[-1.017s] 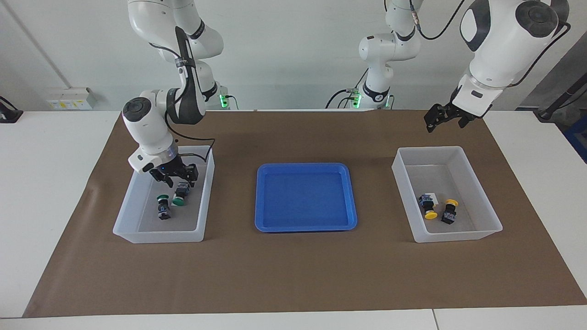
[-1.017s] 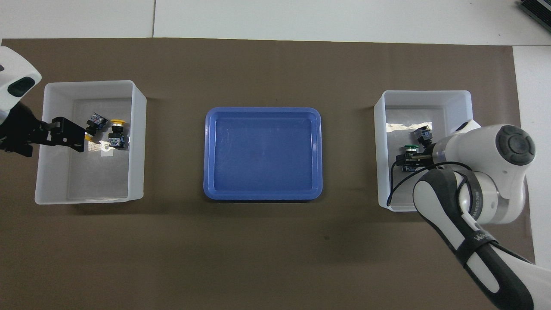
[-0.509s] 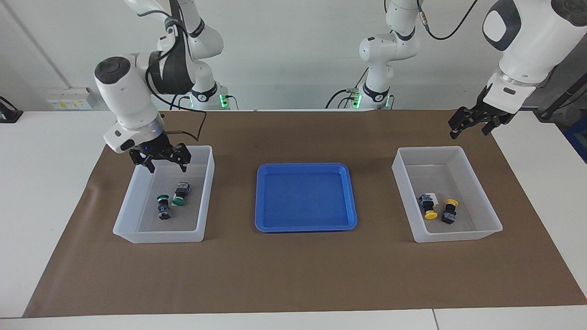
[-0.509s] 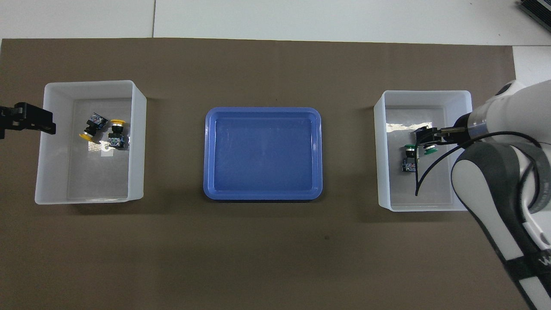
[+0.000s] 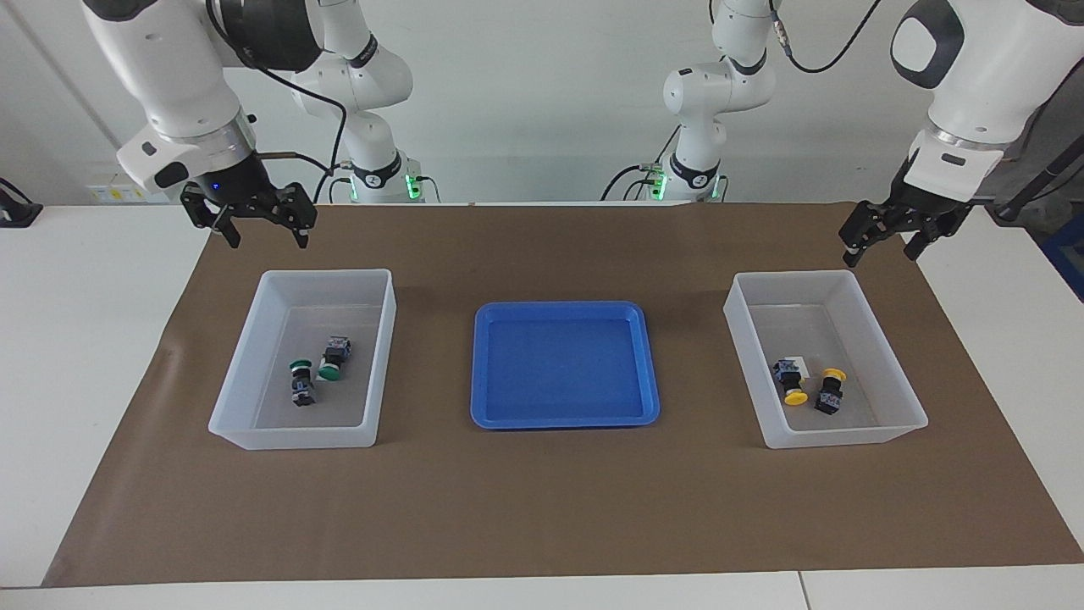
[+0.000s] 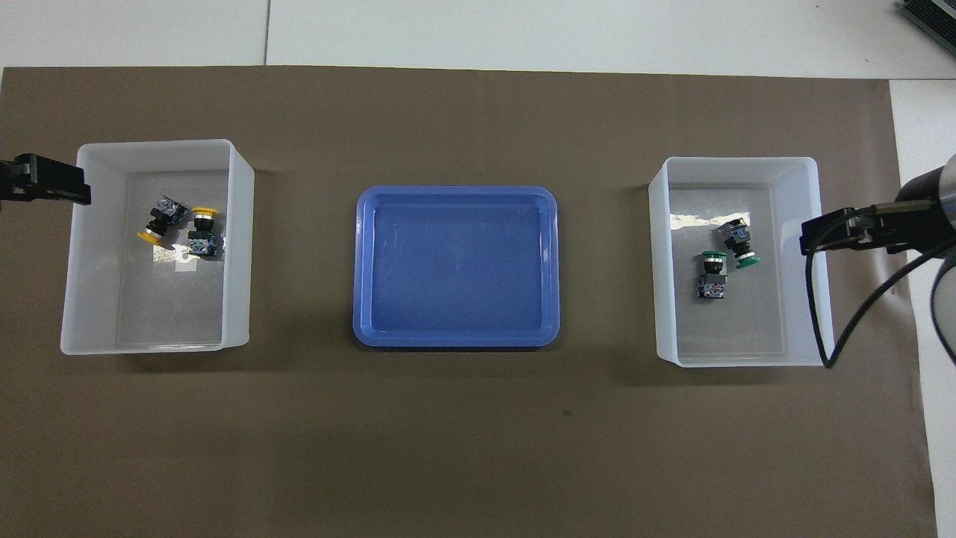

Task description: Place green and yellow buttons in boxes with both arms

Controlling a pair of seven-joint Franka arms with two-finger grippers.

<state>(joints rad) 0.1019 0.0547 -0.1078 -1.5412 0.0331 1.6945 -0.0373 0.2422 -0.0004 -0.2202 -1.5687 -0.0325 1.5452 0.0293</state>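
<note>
Two green buttons (image 5: 301, 383) (image 5: 333, 358) lie on their sides in the white box (image 5: 254, 436) toward the right arm's end; the overhead view shows them too (image 6: 712, 273) (image 6: 739, 243). Two yellow buttons (image 5: 790, 381) (image 5: 832, 390) lie in the white box (image 5: 847, 436) toward the left arm's end. My right gripper (image 5: 267, 240) hangs open and empty, high over the mat by the green buttons' box. The left gripper (image 5: 881, 256) is open and empty, raised by the corner of the yellow buttons' box.
A blue tray (image 5: 565, 364) with nothing in it sits between the two boxes on the brown mat (image 5: 542, 508). White tabletop borders the mat on three sides.
The right gripper has risen out of the green buttons' box, leaving both buttons lying in it. The left gripper has shifted slightly outward.
</note>
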